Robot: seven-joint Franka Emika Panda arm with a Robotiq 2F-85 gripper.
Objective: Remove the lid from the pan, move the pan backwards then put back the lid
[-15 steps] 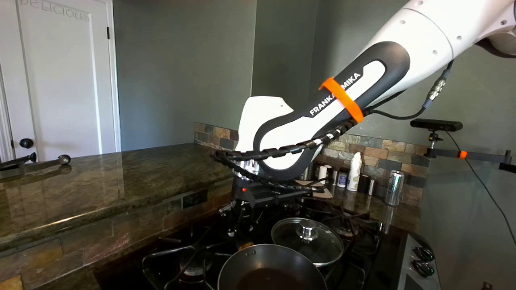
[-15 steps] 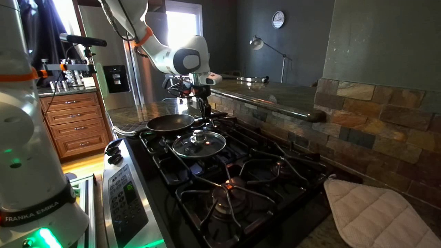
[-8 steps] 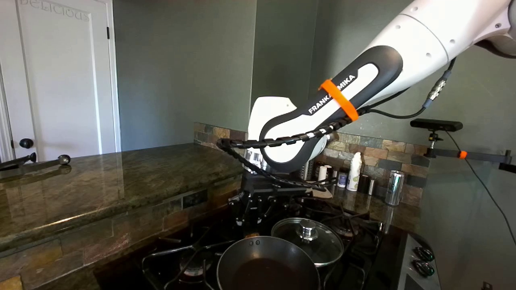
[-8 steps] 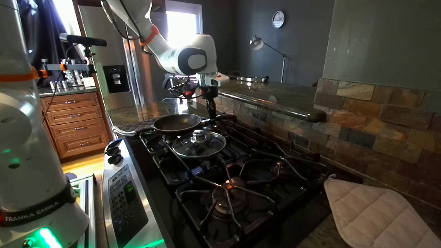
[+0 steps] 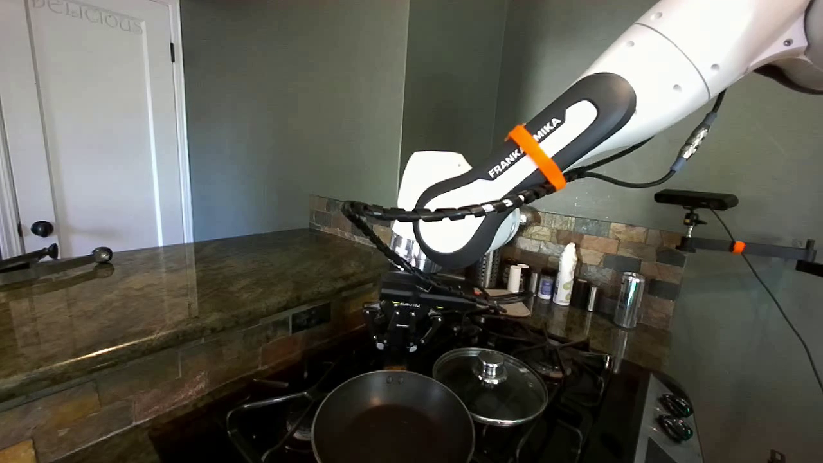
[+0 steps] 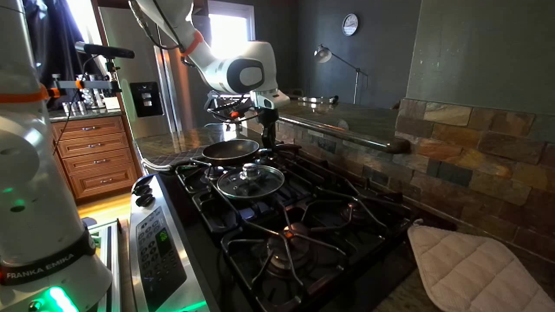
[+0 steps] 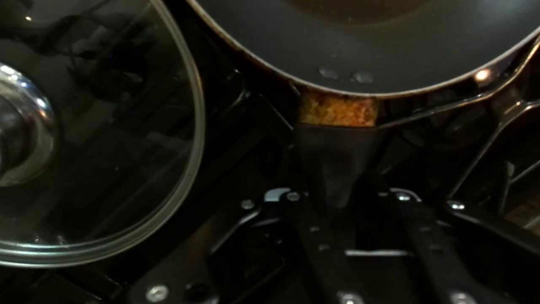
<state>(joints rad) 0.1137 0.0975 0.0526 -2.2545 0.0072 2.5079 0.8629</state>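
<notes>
In the claw [image 5: 396,346], handle [image 7: 335,158] clamped, is the pan [image 5: 393,424].

Pan [image 7: 367,46]: cut at top in the wrist view, at bottom in an exterior view.
Lid [image 7: 114,152]: cut at left and top in the wrist view, knob [image 7: 25,131] at left.
Handle [image 7: 335,156]: blurred there, far end hidden at my gripper [image 7: 341,196].
My arm [image 5: 582,122]: cut at top in both exterior views.
Potholder [image 6: 477,268]: cut at right and bottom in an exterior view.
Clock [image 6: 350,24]: too small to read.
</notes>
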